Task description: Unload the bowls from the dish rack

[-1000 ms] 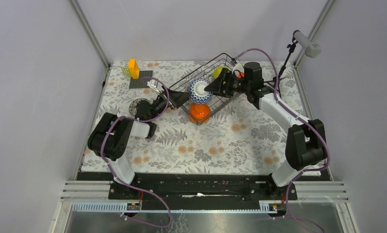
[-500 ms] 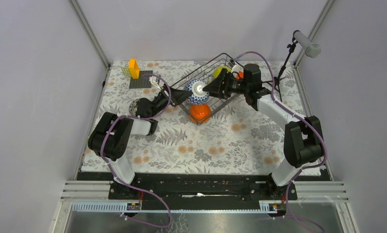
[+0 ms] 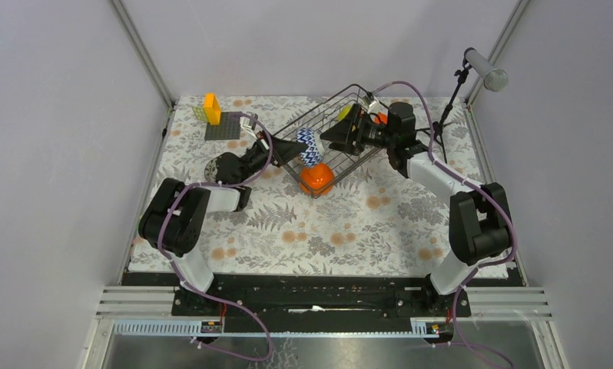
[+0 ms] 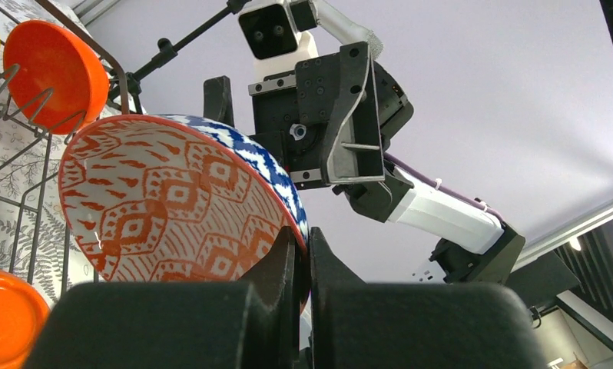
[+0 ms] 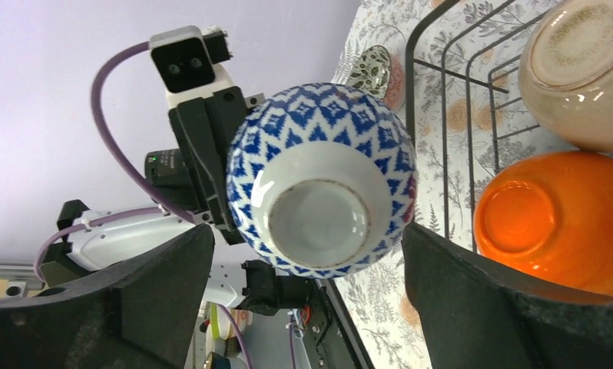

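Two arms meet at the dish rack [image 3: 348,156], which sits skewed on the floral worktop [image 3: 349,223] toward the far side.

Left fingers [image 4: 302,246] are pinched nearly together on the rim of the blue-white bowl [image 3: 309,146]. The bowl is held on edge over the rack's left part; can't tell if it clears the wires. Its outside has a blue chevron pattern with a plain white foot, seen in the right wrist view. The face toward the left wrist camera shows an orange-red pattern.

Right fingers [image 5: 307,238] are spread wide and grip nothing. The blue-white bowl's foot faces that camera and shows in the gap between them. Can't tell if either finger touches it. From above, the right fingers are on the far-right side of the bowl, opposite the left ones.

Other bowls:
- An orange bowl [image 3: 316,178] is upside down at the rack's near corner.
- A beige bowl [image 5: 576,69] is next to it, among the wires.
- A second orange bowl [image 4: 54,65] stands on edge against the rack wire.
- A yellow-green bowl [image 3: 342,113] is at the far end, mostly hidden by the right arm.

Off the rack, at far left, an orange block [image 3: 211,108] stands at the corner of a flat dark plate [image 3: 225,127].
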Action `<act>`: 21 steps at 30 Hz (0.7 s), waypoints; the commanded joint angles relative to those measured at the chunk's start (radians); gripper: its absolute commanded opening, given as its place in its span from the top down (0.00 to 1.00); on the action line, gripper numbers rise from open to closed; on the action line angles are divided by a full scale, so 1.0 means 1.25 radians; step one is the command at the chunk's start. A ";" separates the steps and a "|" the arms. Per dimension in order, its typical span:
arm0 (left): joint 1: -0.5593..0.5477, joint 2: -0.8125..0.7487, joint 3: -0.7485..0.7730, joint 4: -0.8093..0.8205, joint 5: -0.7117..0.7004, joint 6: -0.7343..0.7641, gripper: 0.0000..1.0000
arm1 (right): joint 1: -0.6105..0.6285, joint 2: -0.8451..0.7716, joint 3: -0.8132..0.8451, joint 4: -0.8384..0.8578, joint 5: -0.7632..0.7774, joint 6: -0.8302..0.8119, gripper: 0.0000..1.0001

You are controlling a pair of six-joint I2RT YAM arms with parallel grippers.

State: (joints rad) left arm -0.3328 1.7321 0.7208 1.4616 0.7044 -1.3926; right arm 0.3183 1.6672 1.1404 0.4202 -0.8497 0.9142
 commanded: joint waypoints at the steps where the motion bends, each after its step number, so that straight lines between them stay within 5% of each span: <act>1: 0.000 -0.058 0.044 0.095 0.001 -0.004 1.00 | 0.003 -0.050 -0.001 -0.016 0.037 -0.054 0.00; 6: 0.000 -0.118 0.043 -0.043 -0.001 0.066 1.00 | 0.004 -0.100 0.011 -0.161 0.125 -0.178 0.00; 11: 0.000 -0.238 0.064 -0.381 -0.059 0.246 1.00 | 0.003 -0.170 -0.005 -0.249 0.233 -0.285 0.00; 16: -0.001 -0.357 0.106 -0.767 -0.239 0.402 1.00 | 0.004 -0.226 -0.009 -0.319 0.308 -0.367 0.00; 21: -0.009 -0.420 0.215 -1.147 -0.534 0.503 1.00 | 0.003 -0.262 -0.008 -0.392 0.373 -0.427 0.00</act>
State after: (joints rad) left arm -0.3367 1.2736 0.8616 0.4274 0.3813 -0.9253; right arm 0.3187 1.3876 1.1282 0.0246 -0.4866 0.4862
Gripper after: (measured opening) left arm 0.039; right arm 0.994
